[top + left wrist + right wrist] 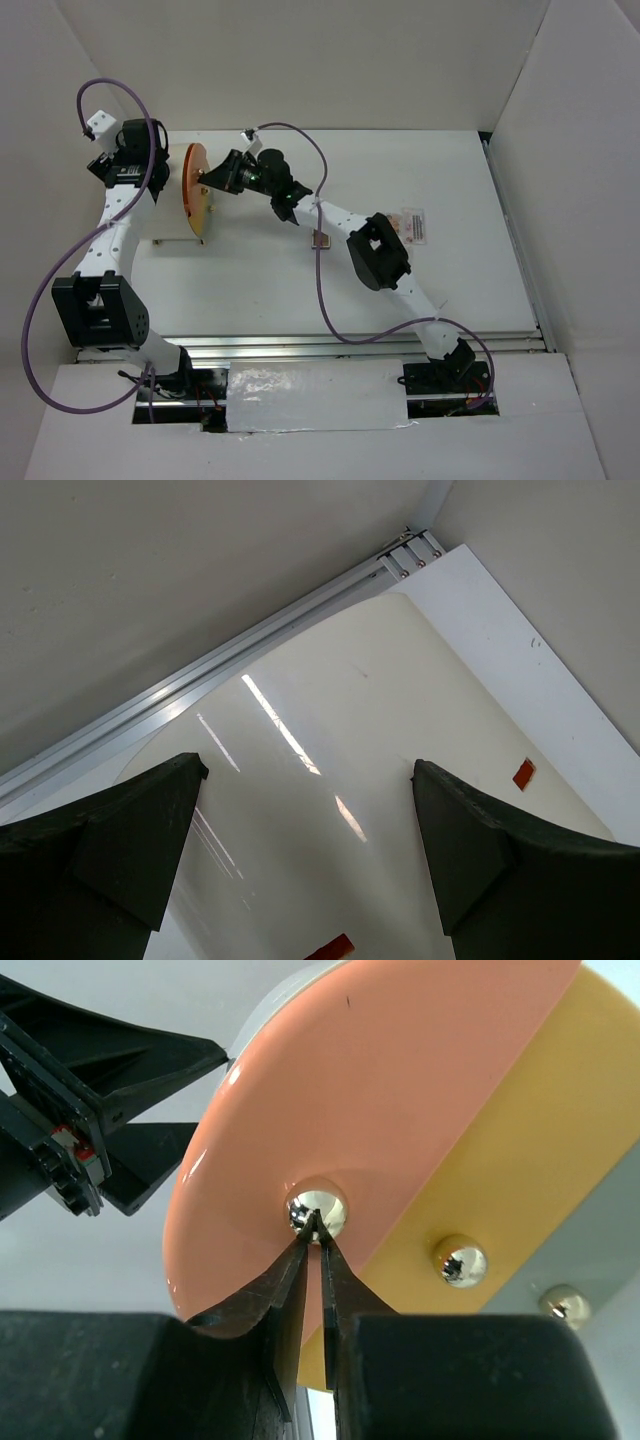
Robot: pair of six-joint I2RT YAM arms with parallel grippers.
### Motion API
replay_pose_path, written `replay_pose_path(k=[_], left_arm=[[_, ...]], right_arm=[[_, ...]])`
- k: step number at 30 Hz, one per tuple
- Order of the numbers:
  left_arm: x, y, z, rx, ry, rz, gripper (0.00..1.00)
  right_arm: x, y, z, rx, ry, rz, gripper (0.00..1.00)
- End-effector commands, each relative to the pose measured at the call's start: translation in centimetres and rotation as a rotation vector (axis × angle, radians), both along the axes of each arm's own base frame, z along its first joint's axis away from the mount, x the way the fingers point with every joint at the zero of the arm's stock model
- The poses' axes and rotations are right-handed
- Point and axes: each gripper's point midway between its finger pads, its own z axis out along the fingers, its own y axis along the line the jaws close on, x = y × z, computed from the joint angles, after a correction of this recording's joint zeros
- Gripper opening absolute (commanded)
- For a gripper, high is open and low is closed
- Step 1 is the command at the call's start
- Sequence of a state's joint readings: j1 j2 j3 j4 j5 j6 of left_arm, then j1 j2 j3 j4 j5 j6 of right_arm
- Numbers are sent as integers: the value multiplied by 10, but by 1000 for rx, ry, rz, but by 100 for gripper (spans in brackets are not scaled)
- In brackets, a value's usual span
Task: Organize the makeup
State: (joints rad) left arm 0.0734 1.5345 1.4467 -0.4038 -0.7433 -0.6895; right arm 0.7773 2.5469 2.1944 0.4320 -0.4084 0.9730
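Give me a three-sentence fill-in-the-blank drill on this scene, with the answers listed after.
The right gripper sets its fingers on the shiny round metal ____ of the peach drawer front. The flat drawer front beside it is ____. The left gripper holds its fingers ____ above the glossy cream cylinder.
Missing: knob; yellow; open.

Open table (460, 180) spans the upper right and lower centre of the top view. At upper left, the white cylinder (178, 222) and its orange drawer front (195, 190) stand hemmed between the left gripper (305, 770) and right gripper (316, 1228). A pinkish card (415, 225) lies centre-right.
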Motion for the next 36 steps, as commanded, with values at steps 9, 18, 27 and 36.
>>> replay_pose_path(k=[9, 18, 27, 36], left_arm=[[-1, -7, -18, -68, 3, -2, 100], [-2, -9, -13, -81, -12, -2, 99], [-1, -14, -13, -112, -11, -4, 99], [-4, -14, -16, -128, -6, 12, 99]], right_arm=[[-15, 20, 35, 156, -73, 49, 23], [-7, 8, 17, 121, -37, -22, 34], [-4, -32, 8, 136, -13, -33, 47], [20, -15, -12, 106, 24, -34, 58]])
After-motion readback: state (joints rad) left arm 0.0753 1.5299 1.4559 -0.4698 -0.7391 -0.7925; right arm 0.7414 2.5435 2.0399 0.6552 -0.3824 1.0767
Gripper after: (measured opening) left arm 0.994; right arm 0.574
